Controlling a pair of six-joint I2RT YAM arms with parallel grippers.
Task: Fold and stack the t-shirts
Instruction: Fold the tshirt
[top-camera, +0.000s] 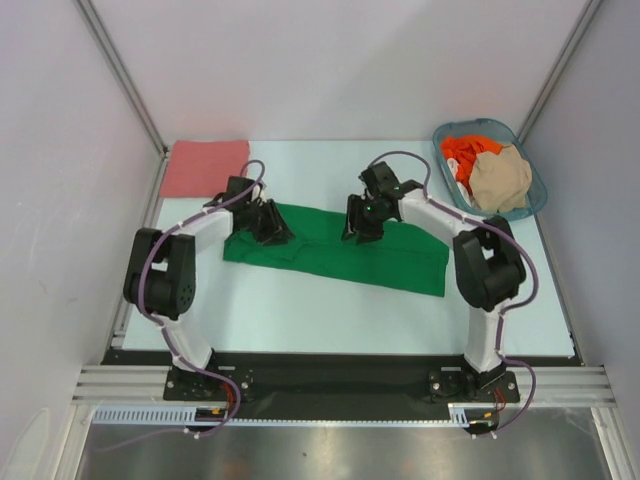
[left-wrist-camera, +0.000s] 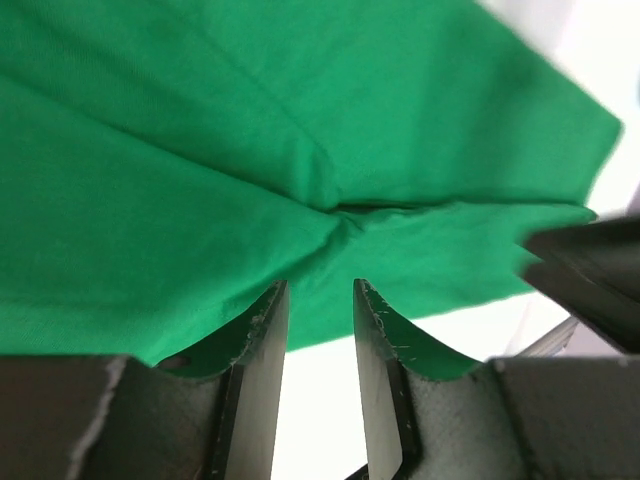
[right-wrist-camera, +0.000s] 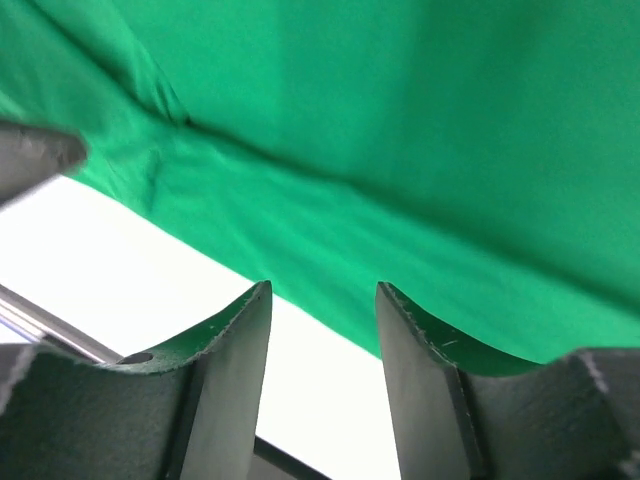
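A bright green t-shirt (top-camera: 335, 252) lies on the table, folded into a long strip. My left gripper (top-camera: 272, 226) hangs over its left end and my right gripper (top-camera: 362, 224) over its middle, near the far edge. In the left wrist view the gripper (left-wrist-camera: 320, 285) is open, only white table between the fingers and green cloth (left-wrist-camera: 300, 150) just beyond the tips. The right gripper (right-wrist-camera: 323, 287) is open too, with the green cloth's (right-wrist-camera: 400, 150) edge past its tips. A salmon-pink t-shirt (top-camera: 205, 167) lies folded at the back left. An orange-red t-shirt (top-camera: 460, 155) and a beige one (top-camera: 502, 178) sit in the basket.
The blue-grey basket (top-camera: 537, 188) stands at the back right corner of the table. White walls close in the left, right and back sides. Bare table (top-camera: 330, 310) shows between the green shirt and the arm bases.
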